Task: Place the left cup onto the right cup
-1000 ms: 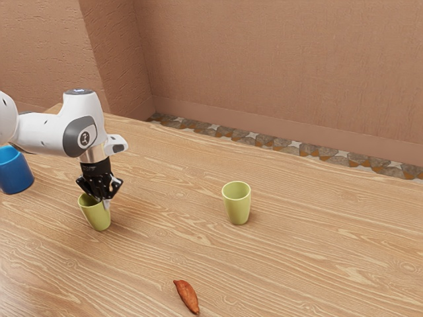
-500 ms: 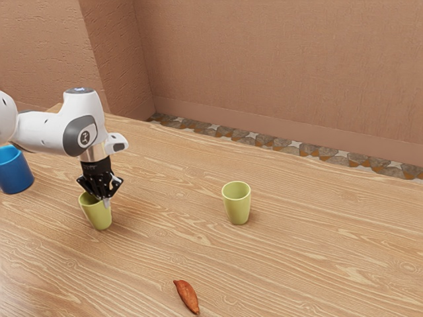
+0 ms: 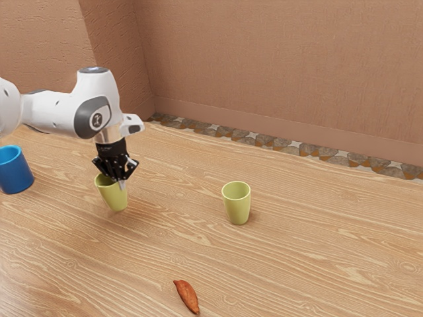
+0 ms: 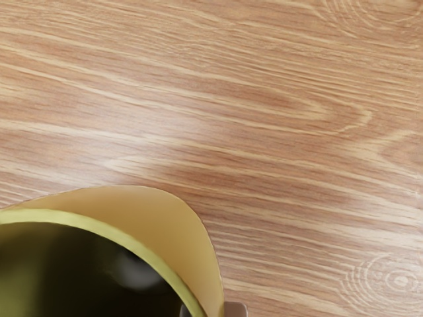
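Tabletop (image 3: pixel 175 201) between left cup (image 3: pixel 114 195) and right cup (image 3: pixel 236 202) seems clear.

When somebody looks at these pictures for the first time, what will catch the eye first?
The black tool pinches the rim of a green cup at the exterior view's left. A twin green cup stands alone mid-table, and a blue cup sits at that view's left edge.

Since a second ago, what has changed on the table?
The fingers, shut on the left green cup, have lifted it and carried it toward the exterior view's right, nearer the right green cup. That cup, the blue cup and the orange vegetable stayed put.
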`<action>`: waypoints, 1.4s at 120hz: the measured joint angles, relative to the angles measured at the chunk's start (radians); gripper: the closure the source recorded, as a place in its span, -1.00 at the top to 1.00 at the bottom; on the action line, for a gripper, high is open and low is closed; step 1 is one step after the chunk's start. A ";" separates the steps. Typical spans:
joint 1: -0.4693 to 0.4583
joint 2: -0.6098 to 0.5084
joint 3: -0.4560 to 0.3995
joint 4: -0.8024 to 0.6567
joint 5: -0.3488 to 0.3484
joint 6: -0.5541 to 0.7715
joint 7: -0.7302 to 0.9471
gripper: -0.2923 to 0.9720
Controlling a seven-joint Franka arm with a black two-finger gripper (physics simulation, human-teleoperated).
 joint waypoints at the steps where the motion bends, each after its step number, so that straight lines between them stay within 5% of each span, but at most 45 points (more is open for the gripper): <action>1: -0.002 0.000 0.000 0.003 0.000 -0.002 0.000 -0.70; 70: -0.092 0.022 -0.071 0.166 0.011 -0.115 -0.016 -0.70; 168: -0.195 0.217 -0.254 0.548 0.149 -0.303 -0.111 -0.70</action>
